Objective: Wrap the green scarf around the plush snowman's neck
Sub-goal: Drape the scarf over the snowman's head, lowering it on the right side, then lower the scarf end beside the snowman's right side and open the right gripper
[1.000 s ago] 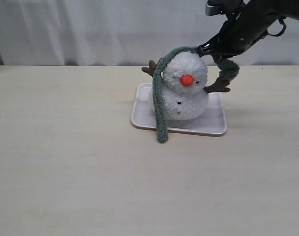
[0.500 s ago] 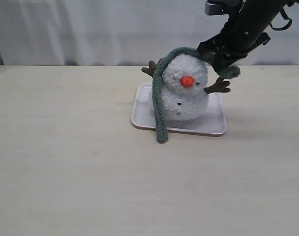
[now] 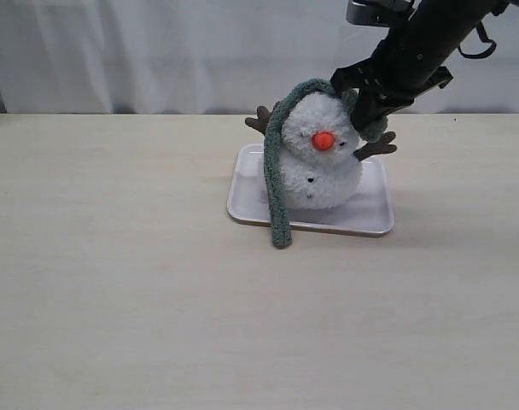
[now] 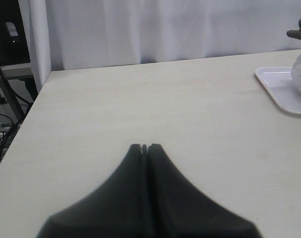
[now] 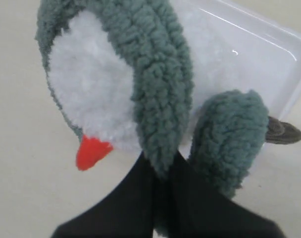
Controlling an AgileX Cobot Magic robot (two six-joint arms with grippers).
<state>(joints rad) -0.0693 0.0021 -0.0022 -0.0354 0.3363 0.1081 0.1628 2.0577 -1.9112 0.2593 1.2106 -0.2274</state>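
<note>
The plush snowman (image 3: 321, 166) stands on a white tray (image 3: 375, 213), white with an orange nose (image 3: 323, 140) and brown twig arms. The green scarf (image 3: 275, 179) is draped over the top of its head; one end hangs down its right side past the tray's front edge. My right gripper (image 3: 362, 107) is shut on the other part of the scarf (image 5: 160, 99) beside the head, and the free end (image 5: 229, 141) dangles below it. Far from the snowman, my left gripper (image 4: 144, 147) hovers shut over bare table, with nothing in it.
The tray's rim (image 4: 276, 91) shows at the edge of the left wrist view. A white curtain (image 3: 157, 51) hangs behind the table. The table's left edge (image 4: 22, 129) lies near my left gripper, with cables on the floor beyond it.
My right gripper has carried its end of the scarf leftward, closer to the snowman's head. The dangling end now hangs tight beside the head above the twig arm.
</note>
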